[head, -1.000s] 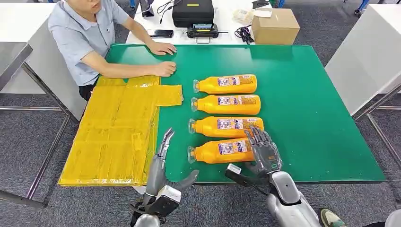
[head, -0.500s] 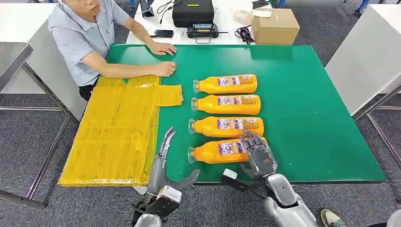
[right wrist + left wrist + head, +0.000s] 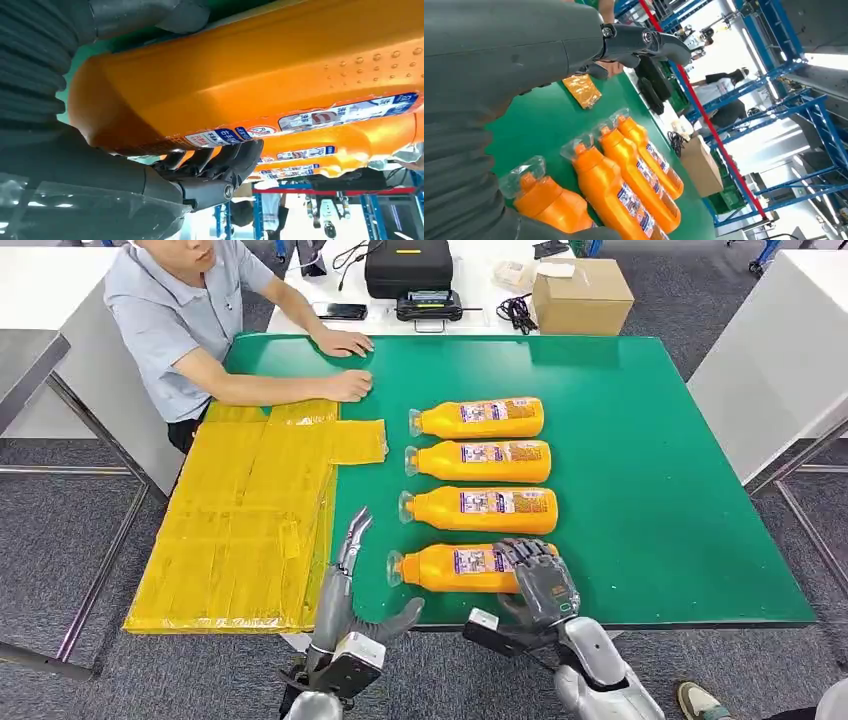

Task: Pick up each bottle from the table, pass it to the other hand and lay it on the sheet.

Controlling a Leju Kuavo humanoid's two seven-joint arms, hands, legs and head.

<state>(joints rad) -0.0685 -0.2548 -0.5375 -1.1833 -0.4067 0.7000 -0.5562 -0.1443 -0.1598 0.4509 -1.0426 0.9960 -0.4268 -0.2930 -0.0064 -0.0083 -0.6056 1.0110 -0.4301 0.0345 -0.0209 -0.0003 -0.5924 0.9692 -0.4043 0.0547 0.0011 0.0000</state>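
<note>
Right robot hand (image 3: 541, 585) wrapped round the base end of the nearest bottle (image 3: 455, 568); left robot hand (image 3: 345, 585) empty, fingers apart.

Nearest bottle lies on its side on the green counter (image 3: 650, 490), cap pointing toward the yellow sheet (image 3: 240, 520); right wrist view shows fingers (image 3: 220, 165) curled over one side and the thumb on the other. Can't tell if it's off the surface. Other three bottles (image 3: 480, 462) lie in a row just beyond it, caps the same way. Left robot hand sits at the counter's near edge between sheet and bottles, fingers extended, touching nothing. Sheet lies flat on the counter's left side; a person's hand (image 3: 350, 386) rests near its far edge.
</note>
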